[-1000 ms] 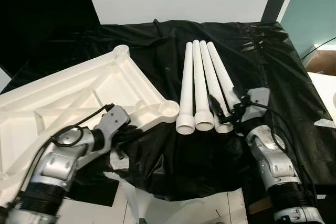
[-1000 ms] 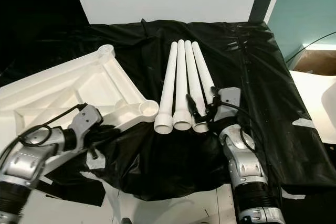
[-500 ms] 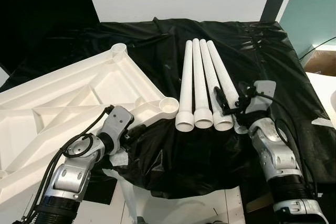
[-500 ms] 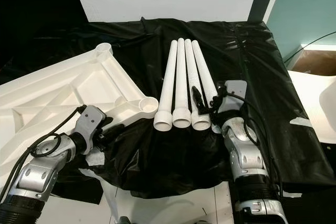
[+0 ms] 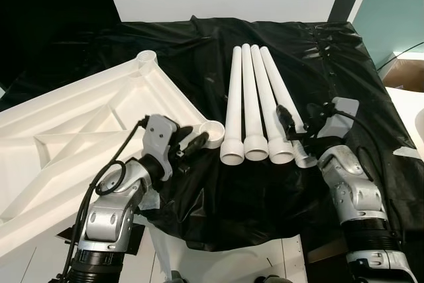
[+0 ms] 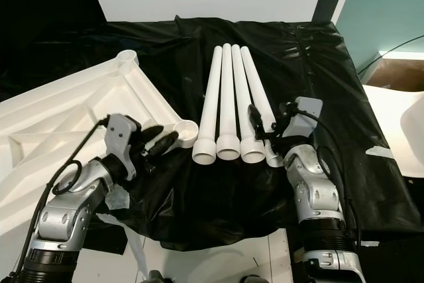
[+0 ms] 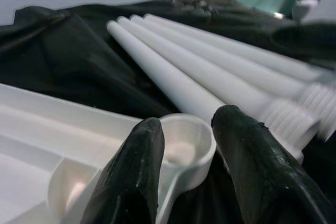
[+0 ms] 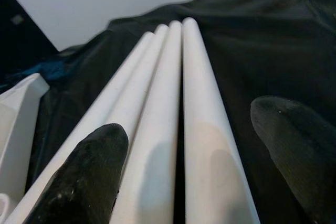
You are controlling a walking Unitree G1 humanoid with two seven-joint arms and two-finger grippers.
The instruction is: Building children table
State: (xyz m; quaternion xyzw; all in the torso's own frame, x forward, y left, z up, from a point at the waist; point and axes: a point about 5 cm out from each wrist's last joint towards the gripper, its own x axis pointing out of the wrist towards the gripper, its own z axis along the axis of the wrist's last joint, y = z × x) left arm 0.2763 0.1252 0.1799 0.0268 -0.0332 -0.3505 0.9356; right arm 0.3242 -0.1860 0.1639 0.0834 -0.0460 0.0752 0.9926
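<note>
While the upturned tabletop (image 5: 79, 124) lies at left | left gripper (image 5: 189, 140) parted, straddling its near corner socket (image 5: 212, 132) | four legs (image 5: 255, 107) side by side, long axes running away from robot | right gripper (image 8: 199, 166) parted around rightmost leg (image 8: 207, 129), the nearer arm to grasp it.

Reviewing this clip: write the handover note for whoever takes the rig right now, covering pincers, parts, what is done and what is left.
Left pincer: open, fingers either side of the corner socket of the upturned white tabletop, not gripping.
Right pincer: open, over the near end of the rightmost leg.
Parts: four white legs lie side by side on the black sheet, threaded ends toward the robot; the tabletop lies to their left.
Done: no leg fitted.
Left: pick up each leg and screw it into a corner socket.
</note>
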